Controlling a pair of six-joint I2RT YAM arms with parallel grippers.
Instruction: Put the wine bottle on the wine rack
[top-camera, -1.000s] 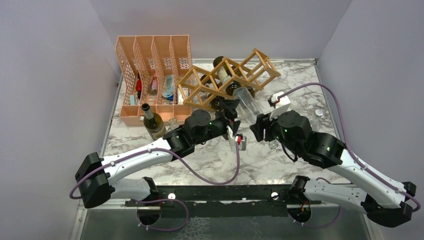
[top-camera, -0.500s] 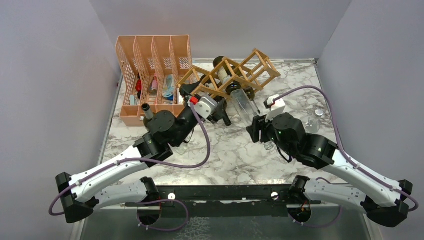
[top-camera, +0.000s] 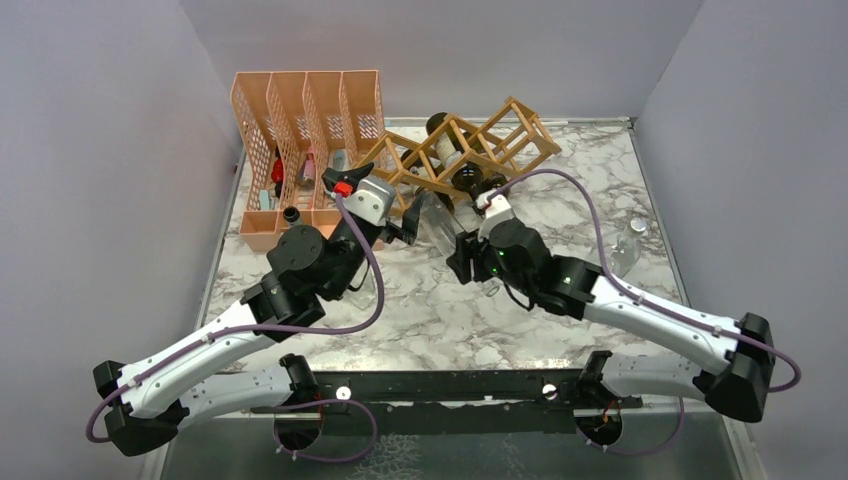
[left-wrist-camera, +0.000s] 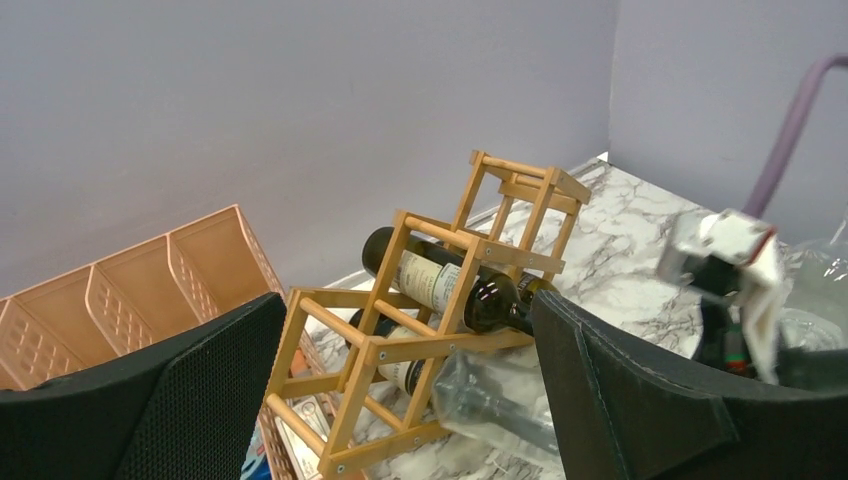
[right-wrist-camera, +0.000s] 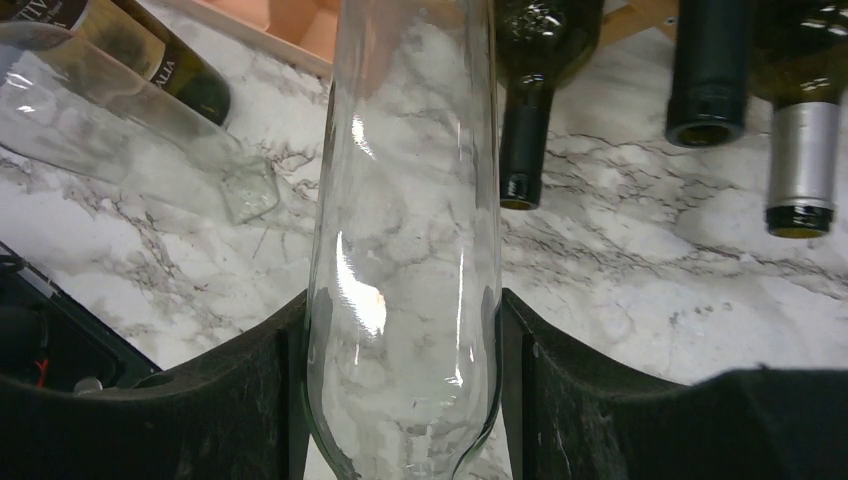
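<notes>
- The wine rack lies in the upper middle of the overhead view. It sits just right of the orange file organiser and has dark bottles already in some cells.
- The left arm has swung away from the centre of the frame toward the upper left. Its open claw, with nothing in it, now faces the rack's left end. That clears the space in front of the rack, and it looks placed to steady the frame if needed.
- The right arm has stretched leftward from the right half of the frame to the middle.
- The clear wine bottle has travelled with it, from right of centre to just in front of the rack's lower edge. It is near the necks of the stored bottles and not yet in any cell.
- The right claw is clenched on that bottle's body, with a finger on each side.
- Judging from this, the carry is nearly done. What remains is lining the bottle up with a free cell and sliding it in.
</notes>
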